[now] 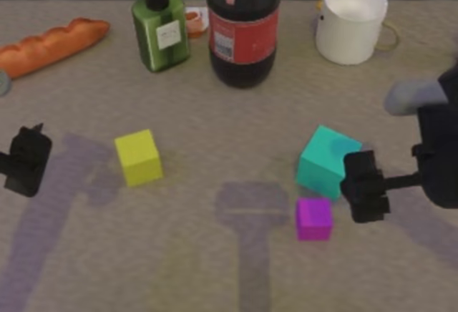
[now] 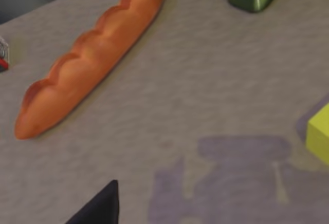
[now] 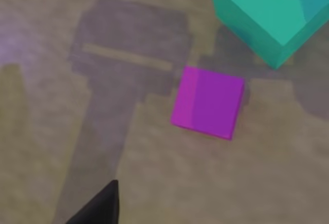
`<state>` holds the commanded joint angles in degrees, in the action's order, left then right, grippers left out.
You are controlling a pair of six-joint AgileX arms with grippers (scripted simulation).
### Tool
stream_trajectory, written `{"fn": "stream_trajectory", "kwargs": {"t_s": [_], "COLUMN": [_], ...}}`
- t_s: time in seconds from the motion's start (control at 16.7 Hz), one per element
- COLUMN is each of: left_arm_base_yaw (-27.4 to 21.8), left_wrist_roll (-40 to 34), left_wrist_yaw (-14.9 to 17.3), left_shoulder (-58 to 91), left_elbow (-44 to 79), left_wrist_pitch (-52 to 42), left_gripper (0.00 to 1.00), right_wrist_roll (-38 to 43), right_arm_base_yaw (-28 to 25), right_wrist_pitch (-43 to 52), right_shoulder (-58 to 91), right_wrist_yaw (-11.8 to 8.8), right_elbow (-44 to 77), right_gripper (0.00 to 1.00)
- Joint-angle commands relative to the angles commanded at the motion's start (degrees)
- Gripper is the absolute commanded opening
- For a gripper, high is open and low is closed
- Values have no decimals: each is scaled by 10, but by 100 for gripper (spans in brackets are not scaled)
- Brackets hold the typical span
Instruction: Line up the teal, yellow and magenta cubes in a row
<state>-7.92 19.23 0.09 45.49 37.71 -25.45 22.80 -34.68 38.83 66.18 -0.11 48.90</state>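
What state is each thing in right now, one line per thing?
teal cube: flat on the table, ungrasped.
magenta cube: flat, just in front of the teal cube, free.
yellow cube: flat, alone at the left.
cola bottle: upright.
green bottle: upright, capped.
white cup: upright, looks empty.
bread loaf: lying flat.
right tool: beside the teal cube, empty.
left tool: at the left edge, empty.

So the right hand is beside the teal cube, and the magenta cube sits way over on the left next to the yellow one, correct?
Not quite. The magenta cube sits on the right, just in front of the teal cube, far from the yellow cube; the top view shows this. The right hand is beside the teal cube, as you said.
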Motion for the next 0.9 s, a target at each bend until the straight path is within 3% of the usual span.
{"fn": "stream_trajectory", "kwargs": {"t_s": [0.48, 0.9], "left_arm_base_yaw": [-76, -118], "left_wrist_roll": [188, 289], "left_wrist_yaw": [-1, 0], "left_shoulder": [483, 728], "left_elbow": [353, 561], "left_wrist_pitch": [-257, -386], "left_gripper": [100, 100], "right_wrist_roll": [-141, -219], "right_arm_base_yaw": [164, 318], "right_wrist_pitch": [-233, -371], "right_shoulder": [-428, -638], "right_wrist_yaw": [-7, 0], "right_elbow": [-331, -475], "right_gripper": [100, 100]}}
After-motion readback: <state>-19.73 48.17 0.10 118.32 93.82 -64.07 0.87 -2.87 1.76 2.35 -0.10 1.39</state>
